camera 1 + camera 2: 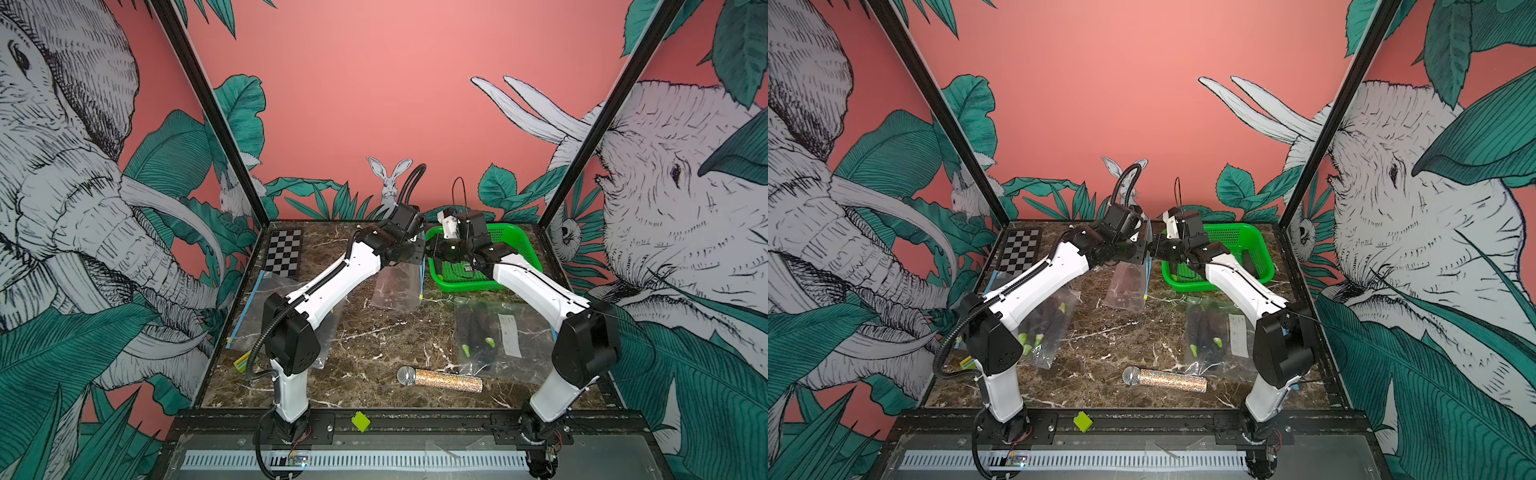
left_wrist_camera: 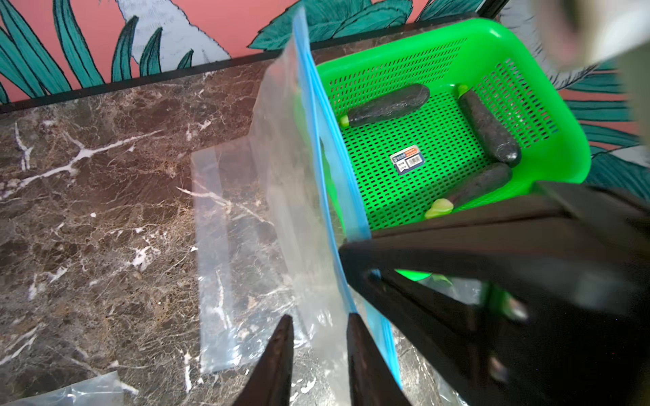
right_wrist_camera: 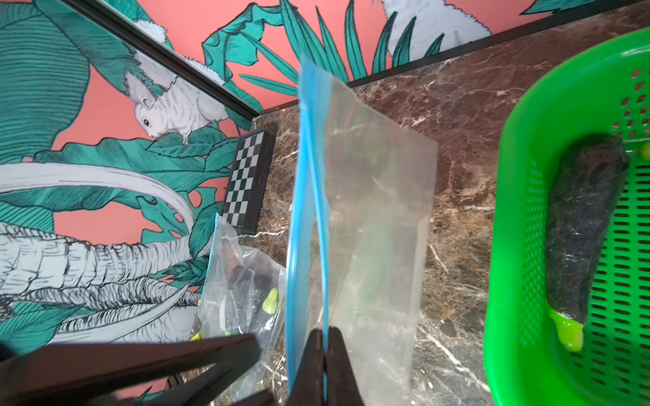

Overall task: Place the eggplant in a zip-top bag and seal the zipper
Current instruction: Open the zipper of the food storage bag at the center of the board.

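Bag: and there's the clear zip-top bag (image 1: 395, 291), up on edge near the middle of the table's (image 1: 374, 345) far edge, just beside the green basket (image 2: 404, 54).
Right gripper: the right gripper (image 3: 325, 332) is pressed together on the bag's blue zipper strip, a firm pinch.
Left gripper: the left gripper (image 2: 318, 318) stands spread, with film running between its fingers and neither one clearly biting.
Bag's axis: the zipper strip runs up and down and faces the basket, and the body trails away toward the left arm's side. The two blue strips look slightly parted, and nothing shows inside.
Eggplants: three dark eggplants (image 2: 387, 105) lie in the basket at the table's far right corner, none in this bag.
Eggplant axes: one lies along the basket's far wall, green stem toward the bag. A second lies along the wall away from the bag, stem seemingly into the far corner. The third slants across the near end, green cap toward the bag.
Bag handling: likely thin, limp and slippery. The strip is the stiff part, so that's where to hold.
Eggplant handling: probably light and firm, apt to roll. Best taken across the middle, jaws square to the long axis, then fed in blunt end first.
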Robot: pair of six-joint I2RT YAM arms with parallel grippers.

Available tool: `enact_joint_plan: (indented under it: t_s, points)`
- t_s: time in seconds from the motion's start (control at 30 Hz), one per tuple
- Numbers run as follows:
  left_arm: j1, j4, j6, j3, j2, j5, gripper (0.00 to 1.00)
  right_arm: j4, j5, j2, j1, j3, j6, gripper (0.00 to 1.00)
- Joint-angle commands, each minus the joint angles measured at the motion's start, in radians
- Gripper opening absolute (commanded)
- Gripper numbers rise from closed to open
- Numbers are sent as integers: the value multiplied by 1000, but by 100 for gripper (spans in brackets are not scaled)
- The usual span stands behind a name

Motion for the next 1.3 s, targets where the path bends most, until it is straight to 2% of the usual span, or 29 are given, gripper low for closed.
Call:
enact_joint_plan:
  t_s: [0.0, 0.3, 0.43, 0.6, 0.83, 1.07, 1.2, 1.27]
  points:
    - [-6, -46, 20, 34, -3, -12, 32, -6, 16, -43, 9, 15, -24, 0]
    - [-6, 1, -8, -19, -84, 27, 45, -6, 11, -28, 16, 19, -30, 0]
    - [-3, 16, -17, -49, -135, 10, 52, -3, 7, -25, 17, 16, -30, 0]
    - [14, 52, -32, -61, -146, 60, 57, 1, 0, -36, 19, 11, -29, 0]
    - [31, 55, -32, -28, -89, 102, 57, 11, -4, -61, 29, -4, -24, 0]
    - [45, 57, -27, -19, -61, 88, 57, 11, -6, -85, 41, -21, -22, 0]
    - [45, 49, -24, -22, -60, 75, 51, -1, 5, -85, 42, -24, -28, 0]
    - [45, 57, -27, -34, -71, 74, 44, -2, 2, -85, 43, -27, -29, 0]
